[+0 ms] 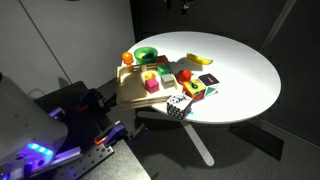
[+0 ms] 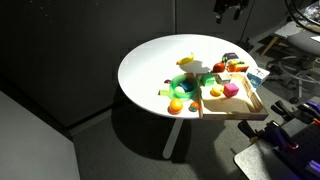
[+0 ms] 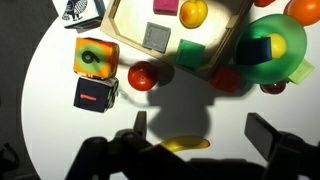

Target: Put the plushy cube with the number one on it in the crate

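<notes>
The black plushy cube (image 3: 95, 93) with a red mark like a one lies on the white table, left of my jaws; it also shows in an exterior view (image 1: 208, 79). An orange and green plushy cube (image 3: 95, 55) lies beside it. The light wooden crate (image 3: 118, 25) sits at the table edge in both exterior views (image 1: 130, 90) (image 2: 232, 112) and holds several small blocks and an orange ball. My gripper (image 3: 203, 130) is open and empty, high above the table over a banana (image 3: 175, 145). It shows at the top of an exterior view (image 2: 228, 10).
A green bowl (image 3: 270, 45) with a yellow piece stands beside the crate. A red ball (image 3: 143, 75) lies between the cubes and the crate. A black-and-white dice (image 3: 80, 10) sits near the crate corner. A red block (image 3: 228, 80) lies by the bowl.
</notes>
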Motion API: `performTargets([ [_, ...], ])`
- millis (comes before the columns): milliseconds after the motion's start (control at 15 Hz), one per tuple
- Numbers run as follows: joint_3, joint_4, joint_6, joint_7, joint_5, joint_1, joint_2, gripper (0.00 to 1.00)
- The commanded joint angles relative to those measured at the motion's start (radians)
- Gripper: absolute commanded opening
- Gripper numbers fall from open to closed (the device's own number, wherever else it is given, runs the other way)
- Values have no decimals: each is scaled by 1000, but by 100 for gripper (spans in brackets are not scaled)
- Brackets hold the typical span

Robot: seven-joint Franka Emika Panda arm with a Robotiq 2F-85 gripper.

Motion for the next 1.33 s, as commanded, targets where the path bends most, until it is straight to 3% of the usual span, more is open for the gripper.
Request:
performTargets([
  [0, 3, 2, -3, 0, 0, -2, 0, 100],
  [933, -37, 51, -10, 3, -12, -36, 82, 100],
  [1267, -63, 74, 46, 0, -48, -48, 150, 100],
])
